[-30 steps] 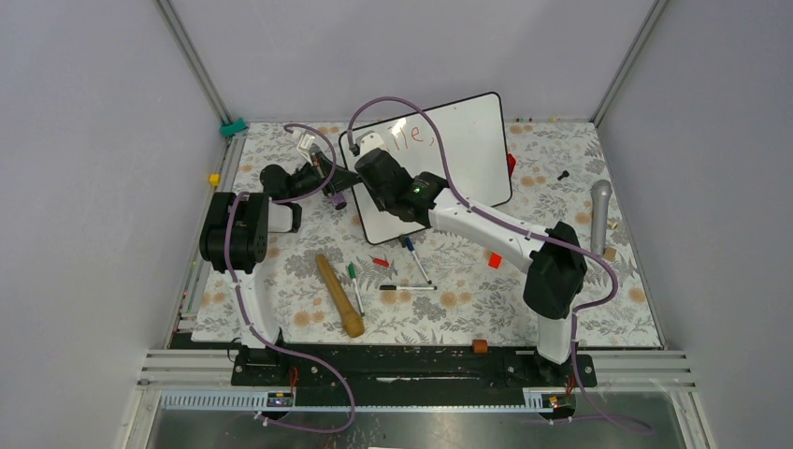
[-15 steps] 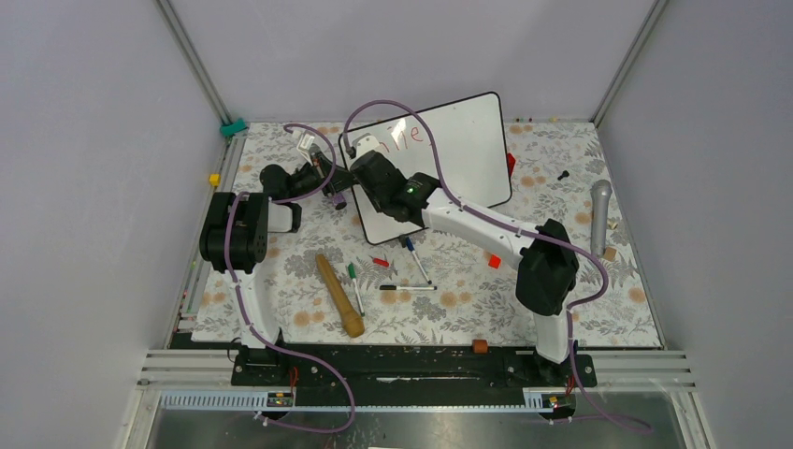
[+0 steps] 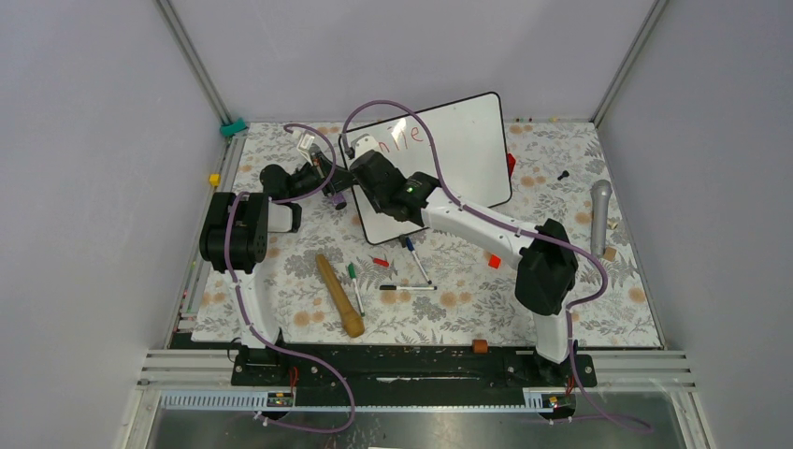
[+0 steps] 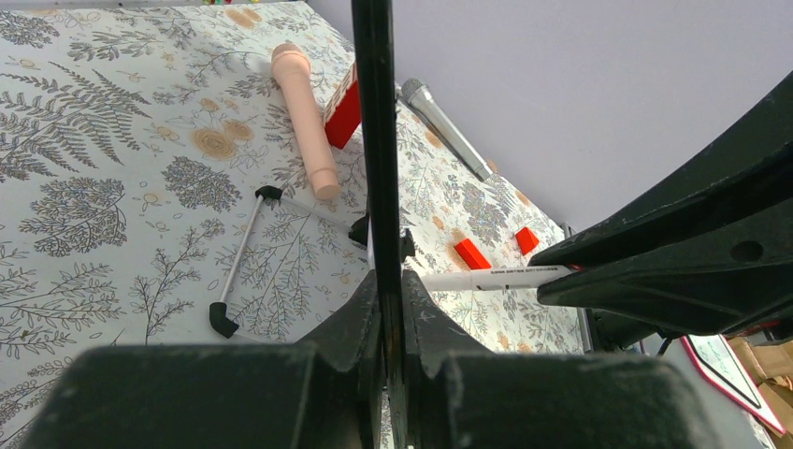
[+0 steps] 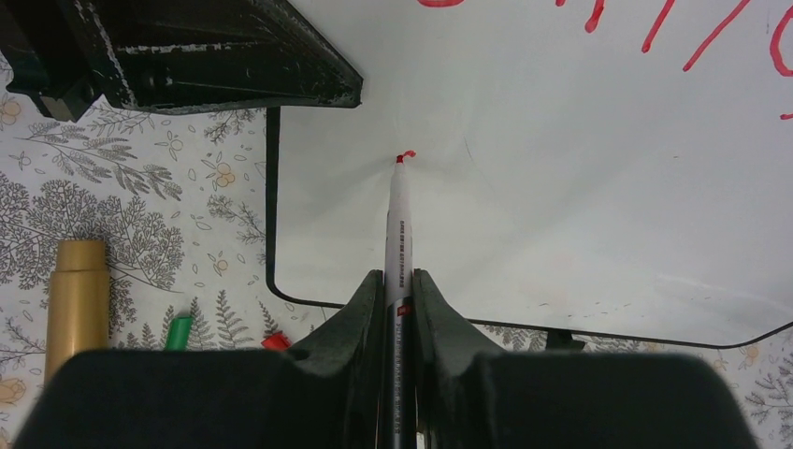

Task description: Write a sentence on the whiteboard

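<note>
Board (image 3: 472, 154): middle of the table's (image 3: 598, 299) far edge, turned askew
Writing (image 3: 409, 136): red letters near its top edge
Left gripper (image 4: 387, 295): fingers pinching the Board's left rim
Right gripper (image 5: 399, 290): fingers pinching a red marker (image 5: 399, 210), tip touching the Board's lower left corner area

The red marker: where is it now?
Right wrist view: the red marker is clamped in the right hand, its tip on the whiteboard near its left edge, below the red letters.

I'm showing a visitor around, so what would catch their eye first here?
The big whiteboard, far centre, with red letters along its top. The right arm's fingers pinch a red-tipped marker, tip on the board; the left arm's fingers clamp its left edge.
</note>
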{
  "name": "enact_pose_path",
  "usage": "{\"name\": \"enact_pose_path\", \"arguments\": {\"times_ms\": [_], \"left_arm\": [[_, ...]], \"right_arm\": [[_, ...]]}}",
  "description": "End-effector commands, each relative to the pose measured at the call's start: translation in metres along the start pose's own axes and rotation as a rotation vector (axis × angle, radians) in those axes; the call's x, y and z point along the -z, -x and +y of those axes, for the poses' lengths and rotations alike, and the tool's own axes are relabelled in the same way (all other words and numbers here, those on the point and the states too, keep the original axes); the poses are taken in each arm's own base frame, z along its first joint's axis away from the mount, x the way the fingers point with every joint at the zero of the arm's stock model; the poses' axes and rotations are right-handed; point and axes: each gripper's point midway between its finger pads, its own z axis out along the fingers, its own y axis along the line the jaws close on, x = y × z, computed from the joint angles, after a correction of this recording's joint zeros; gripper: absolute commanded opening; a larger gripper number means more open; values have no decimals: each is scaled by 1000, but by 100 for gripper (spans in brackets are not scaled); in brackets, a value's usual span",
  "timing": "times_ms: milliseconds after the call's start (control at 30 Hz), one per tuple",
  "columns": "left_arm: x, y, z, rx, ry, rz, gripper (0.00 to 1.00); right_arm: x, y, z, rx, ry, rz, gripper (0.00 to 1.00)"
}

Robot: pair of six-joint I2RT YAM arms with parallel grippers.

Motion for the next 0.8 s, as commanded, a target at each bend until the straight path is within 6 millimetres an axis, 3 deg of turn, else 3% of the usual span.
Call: {"name": "enact_pose_path", "arguments": {"times_ms": [0,767], "left_arm": [[1,-6,-15,-191,-94,57,0],[1,-7,-15,-193,-95,58,0]], "right_arm": [[4,11,10,3,41,-19,0],[5,-3,-11,51,-61,26,0]]}}
